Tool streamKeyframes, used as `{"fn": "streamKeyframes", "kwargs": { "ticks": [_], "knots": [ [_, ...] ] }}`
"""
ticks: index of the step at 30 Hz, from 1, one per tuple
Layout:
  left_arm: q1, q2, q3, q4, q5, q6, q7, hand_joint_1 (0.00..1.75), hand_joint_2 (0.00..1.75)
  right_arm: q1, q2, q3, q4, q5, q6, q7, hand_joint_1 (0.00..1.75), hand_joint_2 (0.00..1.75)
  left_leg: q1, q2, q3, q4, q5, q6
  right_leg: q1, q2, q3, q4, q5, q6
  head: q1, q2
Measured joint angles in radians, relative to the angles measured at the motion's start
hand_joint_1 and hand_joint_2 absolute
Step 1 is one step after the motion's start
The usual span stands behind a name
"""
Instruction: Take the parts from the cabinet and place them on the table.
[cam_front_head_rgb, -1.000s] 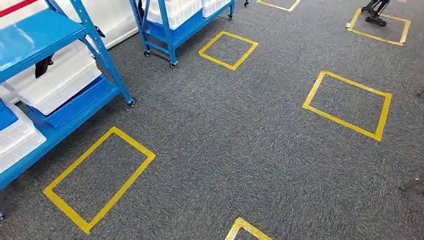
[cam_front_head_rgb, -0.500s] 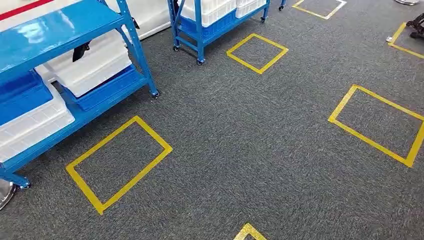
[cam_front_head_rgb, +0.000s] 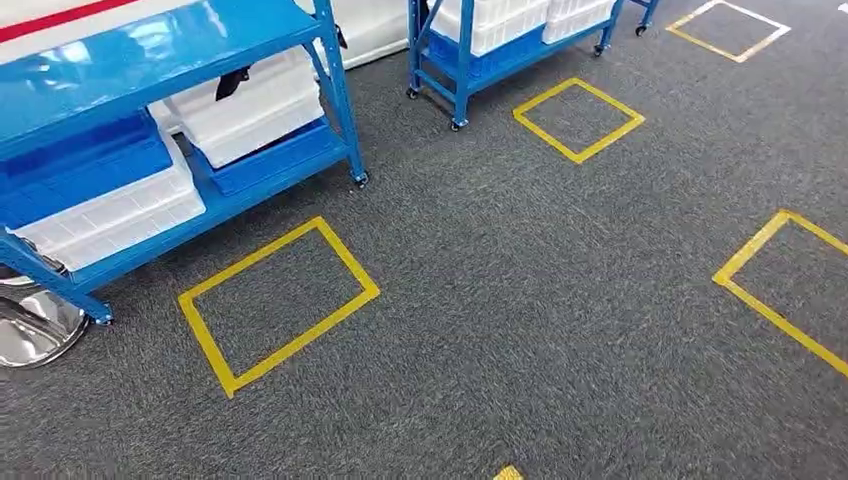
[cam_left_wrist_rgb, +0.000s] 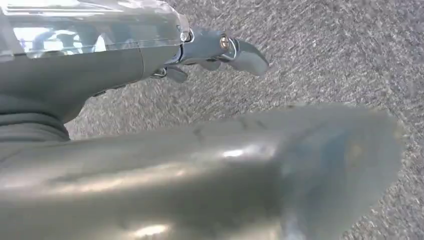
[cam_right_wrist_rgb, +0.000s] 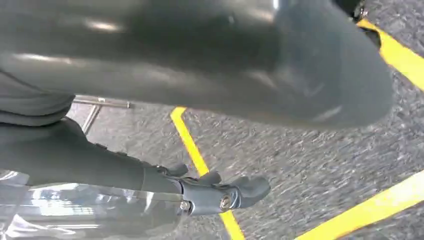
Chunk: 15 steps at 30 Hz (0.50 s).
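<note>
Cabinet (cam_front_head_rgb: 150, 120) stands ahead-left, nearer left hand (cam_left_wrist_rgb: 215, 50) than right hand (cam_right_wrist_rgb: 220, 192). Both hang over carpet, holding nothing; fingers loosely curled, spread unclear. Parts presumably in white bins (cam_front_head_rgb: 255, 105); not visible.

From the head view I get the near rack (cam_front_head_rgb: 170, 60) only in part: its left end and upper levels run out past the frame's edge, and the top shelf hides the upper part of the white bins (cam_front_head_rgb: 110, 215) beneath, so I can't see what they contain. A dark item (cam_front_head_rgb: 233, 82) at a bin's rim is too small for me to identify. The far rack (cam_front_head_rgb: 480, 50) is cut off at the top. A shiny metal object (cam_front_head_rgb: 35, 325) at the left edge is half out of frame. In the left wrist view the left hand (cam_left_wrist_rgb: 215, 50) is fairly sharp and I can see its curled fingers; the right hand (cam_right_wrist_rgb: 220, 192) in its wrist view is the same.
</note>
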Motion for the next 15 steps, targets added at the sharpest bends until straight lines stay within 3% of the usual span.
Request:
{"fn": "streamKeyframes", "kwargs": {
  "ticks": [1,2,3,5,6,7,8,9,10,11,15],
  "knots": [
    [0.001,0.001,0.000,0.001,0.000,0.000,0.000,0.00,0.00,0.000,0.000,-0.001,0.000,0.000,0.001,0.000,0.00,0.00,-0.001,0.033,-0.002,0.015,-0.010,-0.004,-0.001,-0.013,0.003,-0.003,0.001,-0.006,0.000,0.000],
    [0.000,0.000,0.000,0.001,0.000,0.000,0.000,0.00,0.00,0.002,0.000,-0.001,0.000,0.000,0.001,0.000,0.00,0.00,-0.003,0.076,-0.024,0.060,-0.043,-0.008,0.000,-0.023,0.003,-0.004,0.000,-0.014,-0.008,0.000],
    [-0.003,0.000,0.000,0.001,0.000,0.000,0.000,0.00,0.00,0.005,0.000,-0.002,0.000,0.000,0.002,0.000,0.00,0.00,-0.001,0.098,-0.062,0.137,-0.086,-0.013,0.003,-0.037,0.003,-0.004,-0.001,-0.017,-0.007,0.000],
    [-0.005,0.000,0.000,0.001,0.001,0.000,0.000,0.00,0.00,0.006,0.000,-0.003,0.000,0.000,0.002,0.000,0.00,0.00,0.002,0.109,-0.138,0.294,-0.150,-0.017,0.007,-0.064,0.003,-0.003,-0.004,-0.020,-0.007,0.000],
    [-0.004,0.000,0.000,0.001,0.002,0.000,0.000,0.00,0.00,0.006,0.000,-0.003,0.000,0.001,0.002,0.000,0.00,0.00,0.002,0.111,-0.154,0.325,-0.151,-0.018,0.008,-0.076,0.004,-0.003,-0.006,-0.021,-0.007,0.000],
    [-0.001,0.000,0.000,0.001,0.003,0.000,0.000,0.00,0.00,0.005,0.000,-0.004,0.000,0.002,0.002,0.000,0.00,0.00,0.003,0.112,-0.143,0.301,-0.125,-0.017,0.009,-0.087,0.006,-0.003,-0.008,-0.020,-0.007,0.000],
    [0.001,0.000,0.000,0.001,0.003,0.000,0.000,0.00,0.00,0.005,0.000,-0.004,0.000,0.002,0.003,0.000,0.00,0.00,0.003,0.114,-0.110,0.238,-0.086,-0.014,0.009,-0.097,0.011,-0.003,-0.011,-0.019,-0.008,0.000],
    [0.000,0.000,0.000,0.001,0.004,0.000,-0.001,0.00,0.00,0.004,0.000,-0.004,0.000,0.002,0.003,0.000,0.00,0.00,0.002,0.123,-0.060,0.141,-0.038,-0.009,0.009,-0.108,0.016,-0.003,-0.014,-0.017,-0.007,0.000],
    [-0.001,0.000,0.000,0.001,0.005,0.000,-0.004,0.00,0.00,0.003,0.000,-0.004,0.000,0.003,0.003,0.000,0.00,0.00,-0.001,0.154,-0.008,0.045,0.002,0.000,0.010,-0.117,0.023,-0.003,-0.017,-0.014,-0.007,0.000],
    [-0.004,0.000,0.000,0.001,0.006,0.000,-0.008,0.00,0.00,0.004,0.000,-0.005,0.000,0.005,0.003,0.000,0.00,0.00,-0.012,0.189,0.007,0.009,-0.012,0.008,0.015,-0.126,0.025,-0.003,-0.021,-0.008,-0.007,0.000],
    [0.000,0.000,0.000,0.001,0.011,-0.002,-0.020,0.00,0.00,-0.007,0.000,-0.006,-0.001,0.008,0.003,-0.002,0.00,0.00,-0.017,0.149,0.003,-0.002,-0.004,0.027,0.014,-0.157,0.041,-0.014,-0.024,0.014,-0.007,0.000]
  ]
}}
